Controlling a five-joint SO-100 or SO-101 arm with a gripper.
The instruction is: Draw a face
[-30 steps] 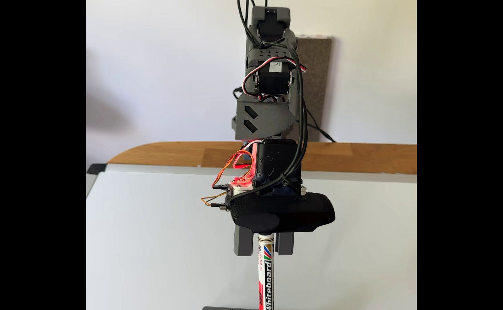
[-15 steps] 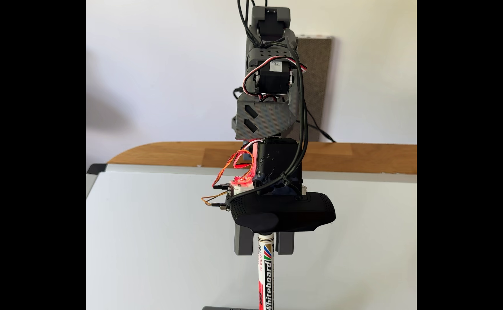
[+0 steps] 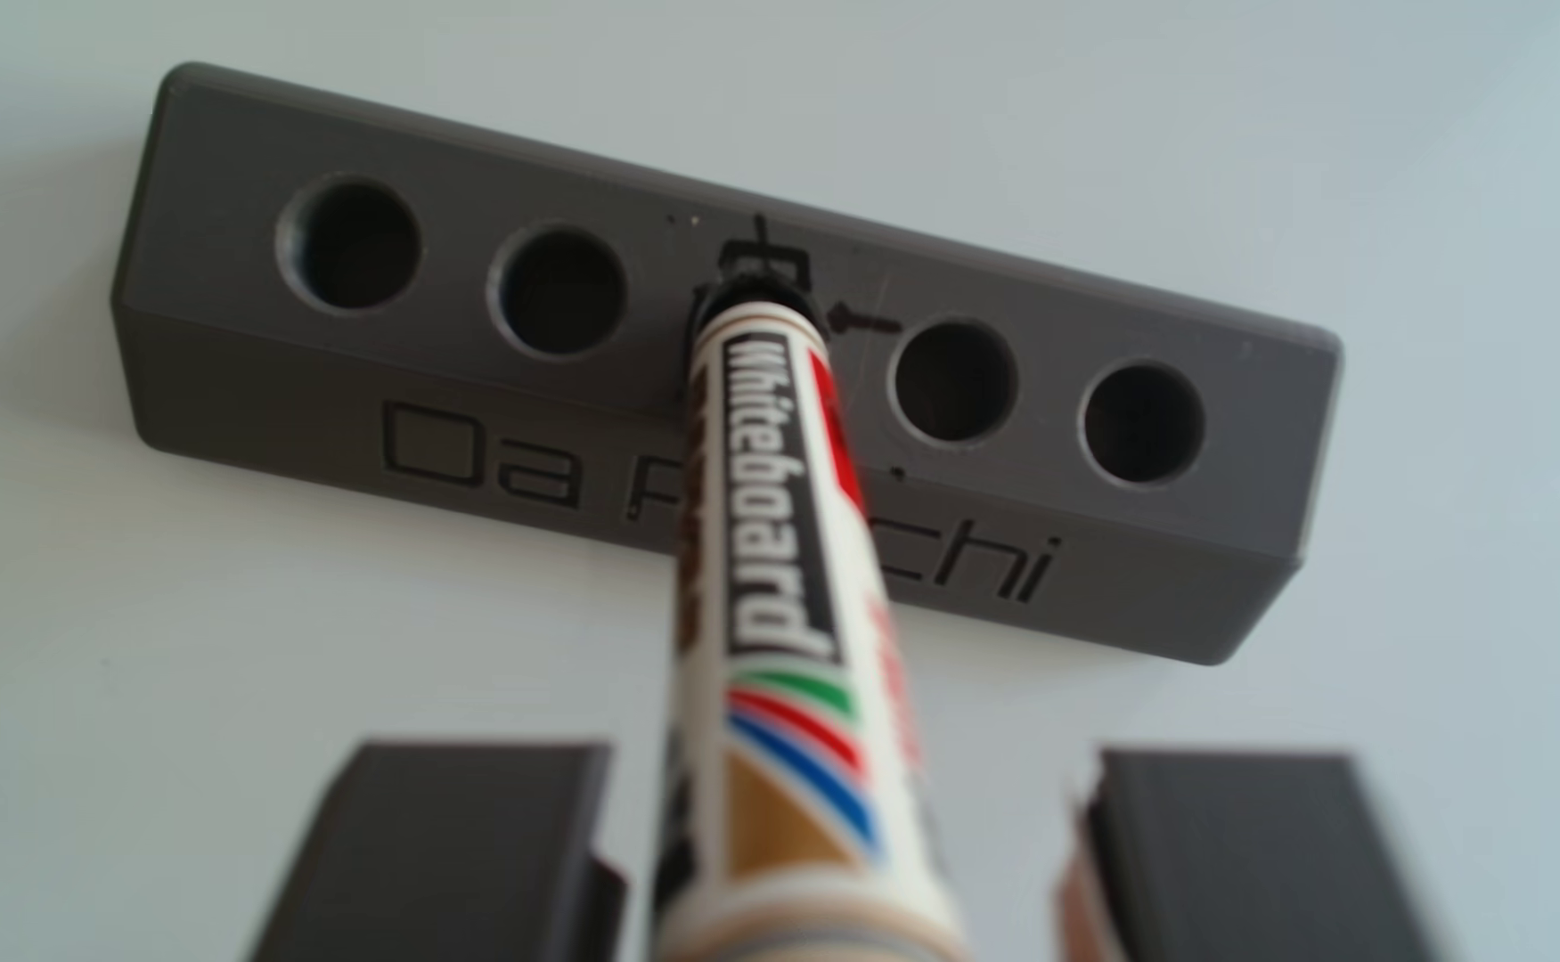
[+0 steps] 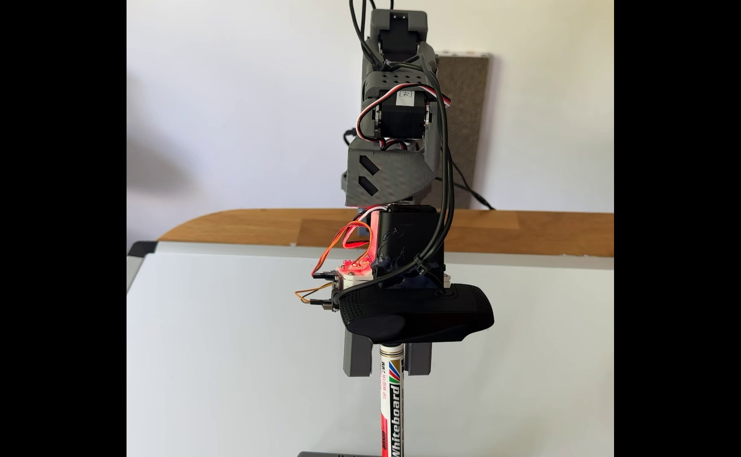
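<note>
A white marker [image 3: 776, 518] labelled "Whiteboard" stands upright with its lower end in the middle hole of a grey five-hole block [image 3: 230, 370] engraved "Da Pinchi". My gripper [image 3: 850, 754] is open, its two dark grey fingers [image 3: 461, 832] on either side of the barrel with a gap on each side. The fixed view has the gripper [image 4: 388, 373] straddling the marker [image 4: 392, 408] near its top end, under a black wrist camera. The whiteboard [image 4: 228, 351] surface bears no ink strokes.
The block [image 4: 337, 454] sits on the whiteboard. Small black scratch marks [image 3: 864, 322] lie beside the middle hole. A wooden table edge [image 4: 535, 233] runs behind the board, and black cables [image 4: 445, 184] hang along the arm.
</note>
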